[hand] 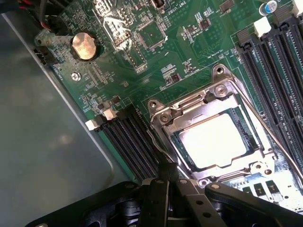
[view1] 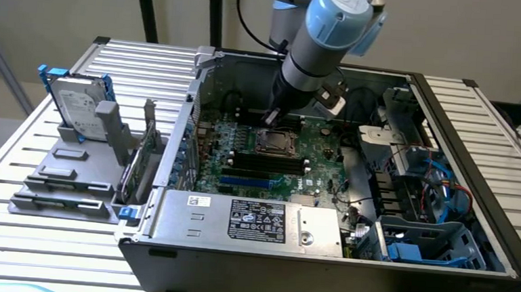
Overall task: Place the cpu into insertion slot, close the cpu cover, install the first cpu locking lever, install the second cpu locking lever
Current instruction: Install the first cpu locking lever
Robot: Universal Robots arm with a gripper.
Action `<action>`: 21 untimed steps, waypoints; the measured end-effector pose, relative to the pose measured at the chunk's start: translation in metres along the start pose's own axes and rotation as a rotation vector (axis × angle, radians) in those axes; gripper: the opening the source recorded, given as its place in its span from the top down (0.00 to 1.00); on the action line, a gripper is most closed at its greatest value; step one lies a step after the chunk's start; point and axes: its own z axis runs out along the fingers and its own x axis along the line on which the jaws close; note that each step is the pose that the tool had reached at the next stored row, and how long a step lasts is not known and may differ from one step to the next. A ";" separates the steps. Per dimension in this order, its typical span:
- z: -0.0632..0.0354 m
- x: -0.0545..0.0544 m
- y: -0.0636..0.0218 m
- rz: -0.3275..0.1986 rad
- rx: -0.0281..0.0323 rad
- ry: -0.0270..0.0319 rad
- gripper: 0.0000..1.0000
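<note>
Black gripper [hand: 173, 183] — its grip impossible to tell — sits at twelve o'clock, in the exterior view, of the dull-silver square cpu [hand: 214, 141], framed by the shiny metal cpu cover [hand: 191, 105].

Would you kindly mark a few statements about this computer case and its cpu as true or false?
1. The cpu shows through the cut-out of the cpu cover. True.
2. The cpu cover stands raised open. False: it lies flat around the cpu.
3. A round coin battery sits on the green board. True.
4. The hard drive lies inside the computer case. False: it stands in a grey holder outside the case, to the exterior view's left.
5. The gripper hangs above the power supply. False: it is down beside the cpu cover.
</note>
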 end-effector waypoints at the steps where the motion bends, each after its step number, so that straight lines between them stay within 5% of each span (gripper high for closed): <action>1: -0.0001 0.000 0.0007 0.000 0.0008 -0.0007 0.89; 21: -0.0007 0.009 0.0153 0.003 0.0037 -0.0052 0.89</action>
